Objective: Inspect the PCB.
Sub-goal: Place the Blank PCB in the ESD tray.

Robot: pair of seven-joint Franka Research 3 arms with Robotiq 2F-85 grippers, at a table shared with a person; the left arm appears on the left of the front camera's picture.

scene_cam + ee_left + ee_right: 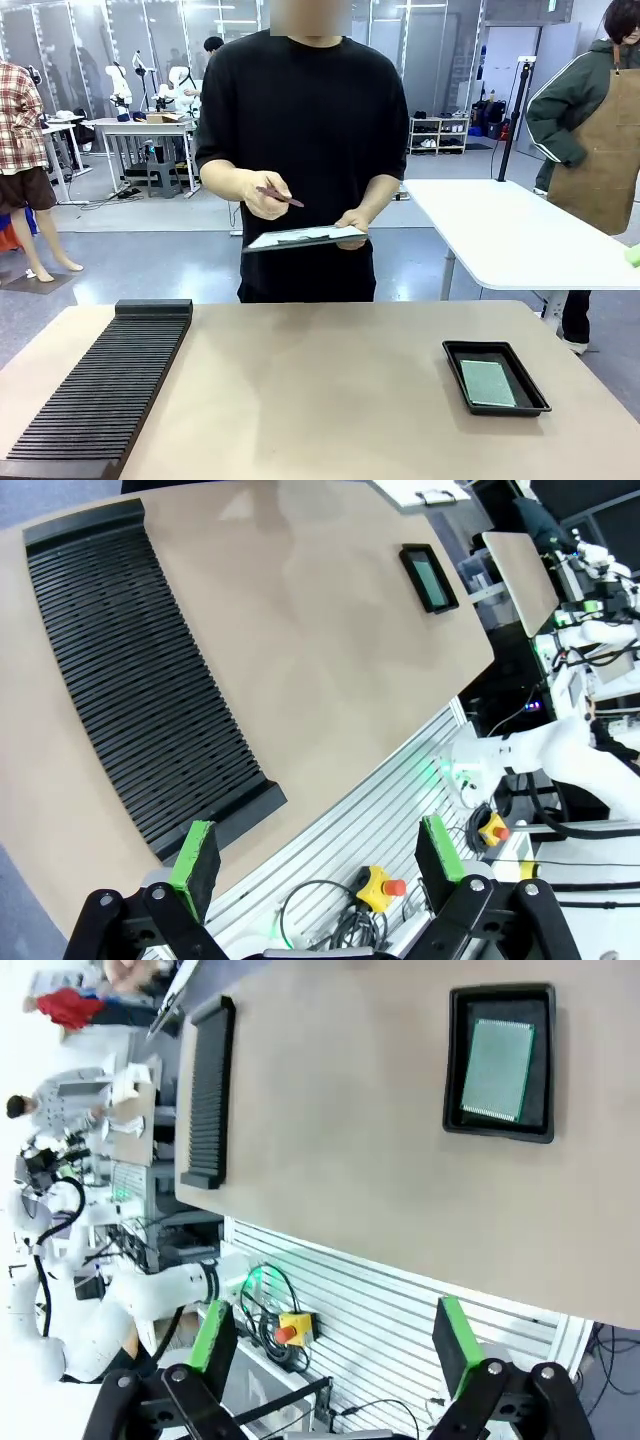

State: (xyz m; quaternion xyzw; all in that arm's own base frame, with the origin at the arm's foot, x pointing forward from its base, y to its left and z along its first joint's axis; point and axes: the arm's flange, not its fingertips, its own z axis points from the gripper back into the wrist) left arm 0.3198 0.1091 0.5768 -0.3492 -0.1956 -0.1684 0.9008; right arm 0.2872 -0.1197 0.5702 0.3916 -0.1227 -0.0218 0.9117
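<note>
Over on the robot's right side of the tan table (330, 390), the thin green rectangular PCB (487, 383) lies flat inside a shallow black rectangular tray (459, 373), a bit of bare tray floor showing around it. From the right wrist view the board (497, 1083) sits squarely in that tray (499, 998), speckled face up, nothing touching it. The right gripper (336, 1338) hangs off the table's near edge above the ribbed white panel below it, its two green-padded fingers (455, 1342) spread wide apart with nothing between them, well away from the tray. The left gripper (318, 856) is likewise out past the near edge of the table, green pads (196, 854) standing wide, nothing in its grasp, with cables and a yellow box with a red button (377, 883) below. Just beyond it on the tabletop stretches a long black slotted rack (130, 670), running along the robot's left side of the table (105, 385). The tray with the board (431, 577) shows small at the far corner from here. Across the table stands a person in a black shirt (305, 120), holding a dark clipboard with white paper (303, 238) level in one hand (354, 222) and a dark reddish pen (281, 196) in the other hand (262, 192), above the paper.
</note>
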